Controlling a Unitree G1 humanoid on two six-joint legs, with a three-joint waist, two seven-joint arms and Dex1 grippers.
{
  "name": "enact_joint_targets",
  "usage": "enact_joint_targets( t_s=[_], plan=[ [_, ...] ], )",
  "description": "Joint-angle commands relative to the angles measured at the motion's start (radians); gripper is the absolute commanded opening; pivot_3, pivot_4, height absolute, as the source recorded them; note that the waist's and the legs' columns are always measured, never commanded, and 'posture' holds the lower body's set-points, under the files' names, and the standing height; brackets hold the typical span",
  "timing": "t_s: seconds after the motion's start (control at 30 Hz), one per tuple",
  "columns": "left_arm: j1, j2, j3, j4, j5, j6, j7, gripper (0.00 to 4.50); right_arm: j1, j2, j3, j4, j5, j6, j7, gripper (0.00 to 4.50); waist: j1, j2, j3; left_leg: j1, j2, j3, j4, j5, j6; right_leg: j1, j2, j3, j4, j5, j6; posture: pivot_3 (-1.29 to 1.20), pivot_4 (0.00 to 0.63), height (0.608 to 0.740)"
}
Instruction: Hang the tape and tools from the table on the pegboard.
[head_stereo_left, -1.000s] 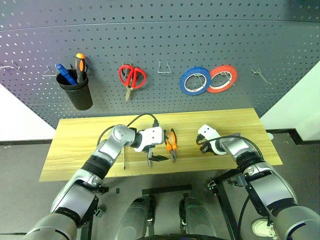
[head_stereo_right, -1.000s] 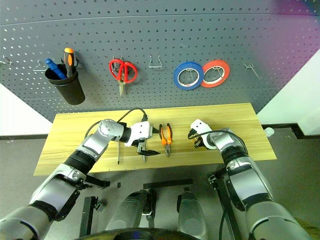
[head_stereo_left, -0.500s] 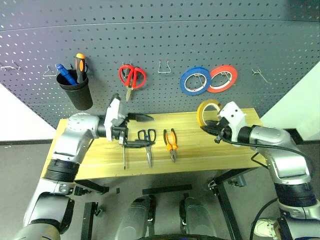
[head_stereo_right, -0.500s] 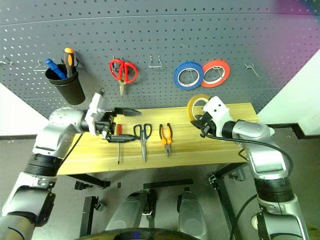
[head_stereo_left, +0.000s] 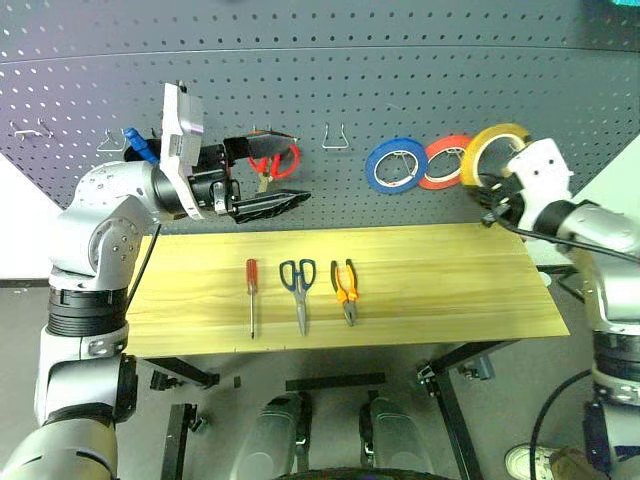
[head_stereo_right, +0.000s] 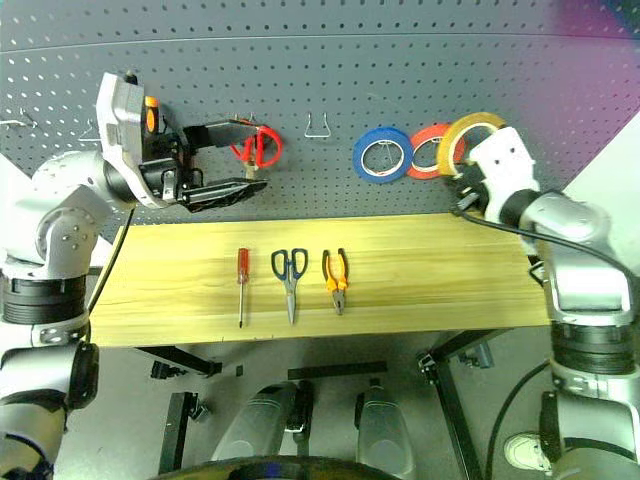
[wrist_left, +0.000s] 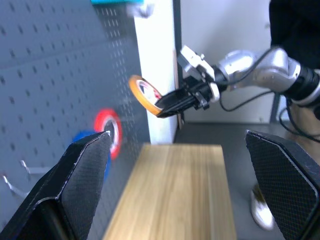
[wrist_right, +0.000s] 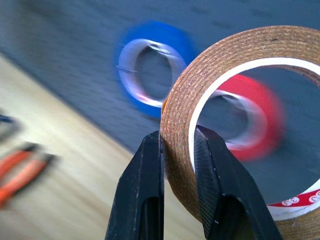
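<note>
At the right end of the pegboard (head_stereo_left: 400, 90), the right gripper (head_stereo_left: 487, 190) pinches the rim of the yellow tape (head_stereo_left: 487, 150), both fingers closed on the roll's edge. The tape is up off the table (head_stereo_left: 450, 290), close to the board, just beside the red-orange roll (head_stereo_left: 444, 161), with the blue roll (head_stereo_left: 394, 165) further along, away from the gripper. A bare hook (head_stereo_right: 497, 138) seems to sit behind the held roll, hard to tell. Tape not hung yet.

Left gripper (head_stereo_left: 262, 175) is up in front of the board, fingers spread wide, holding nothing. Red-handled scissors (head_stereo_left: 275, 162) hang right behind its fingers. An empty hook (head_stereo_left: 339, 137) sits just past its fingertips.

Well below the left gripper, all three tools lie flat on the table: red-handled screwdriver (head_stereo_left: 251, 295), black-handled scissors (head_stereo_left: 298, 290), pliers (head_stereo_left: 346, 291), side by side, apart, untouched.

Progress, as I judge it: nothing hung so far. Tape is in hand and near the board, so first item is partway. Left: hook the tape, then pick and hang screwdriver, scissors, pliers.
</note>
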Motion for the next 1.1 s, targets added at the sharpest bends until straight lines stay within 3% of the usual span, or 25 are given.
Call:
enact_joint_targets(
  t_s=[0.03,0.23,0.37,0.5,0.8,0.93,0.97,1.1],
  plan=[
    [-0.004,-0.038,-0.031,-0.024,0.012,-0.035,0.012,4.5,-0.024,-0.043,-0.038,0.057,-0.001,-0.076,0.003,0.49,-0.004,0.0,-0.002,0.0,0.0,0.0,0.0,0.0,0.0,0.0,0.0,0.0,0.0,0.0,0.0,-0.06,0.039,0.733],
    [-0.095,-0.125,-0.101,0.05,0.081,-0.062,0.058,4.5,-0.139,-0.045,0.007,0.376,-0.042,-0.244,-0.008,0.49,-0.009,0.001,-0.008,0.002,0.001,0.002,0.001,-0.001,0.003,0.002,0.001,0.001,0.001,0.001,0.0,-0.07,0.032,0.733],
    [-0.132,-0.171,-0.141,0.108,0.137,-0.094,0.078,4.5,-0.328,-0.01,0.052,0.739,-0.102,-0.406,-0.077,0.49,-0.015,0.006,-0.012,0.004,0.001,0.004,0.002,0.0,0.003,0.003,0.003,0.002,0.001,0.003,0.0,-0.06,0.029,0.733],
    [-0.186,-0.213,-0.177,0.047,0.147,-0.02,0.153,4.5,-0.486,0.047,0.073,1.03,-0.121,-0.512,-0.102,0.49,-0.016,0.005,-0.012,0.004,0.003,0.004,0.002,0.003,-0.002,0.003,0.007,0.006,0.001,0.003,0.0,-0.06,0.033,0.733],
    [-0.097,-0.189,-0.177,-0.052,0.154,0.02,0.205,4.5,-0.609,0.108,0.094,1.289,-0.161,-0.631,-0.179,0.49,-0.014,0.006,-0.012,0.004,0.004,0.009,0.001,0.003,-0.002,0.0,0.009,0.012,0.002,0.003,-0.001,-0.01,0.046,0.733],
    [-0.085,-0.159,-0.155,-0.048,0.141,0.023,0.194,4.5,-0.632,0.104,0.088,1.333,-0.171,-0.66,-0.225,1.9,-0.013,0.006,-0.012,0.005,0.006,0.01,0.001,0.003,-0.003,-0.001,0.01,0.013,0.003,0.004,-0.002,0.0,0.048,0.733],
    [-0.091,-0.144,-0.139,-0.053,0.129,0.039,0.194,4.5,-0.636,0.099,0.086,1.335,-0.169,-0.659,-0.221,2.08,-0.011,0.006,-0.012,0.005,0.006,0.009,0.001,0.003,-0.003,-0.001,0.01,0.013,0.003,0.004,-0.002,0.0,0.048,0.733],
    [-0.093,-0.084,-0.098,-0.097,0.091,0.111,0.212,4.5,-0.613,0.077,0.097,1.28,-0.161,-0.644,-0.117,3.33,-0.012,0.006,-0.012,0.005,0.006,0.01,0.001,0.004,-0.003,-0.002,0.01,0.013,0.004,0.004,-0.002,0.01,0.052,0.733]
  ],
)
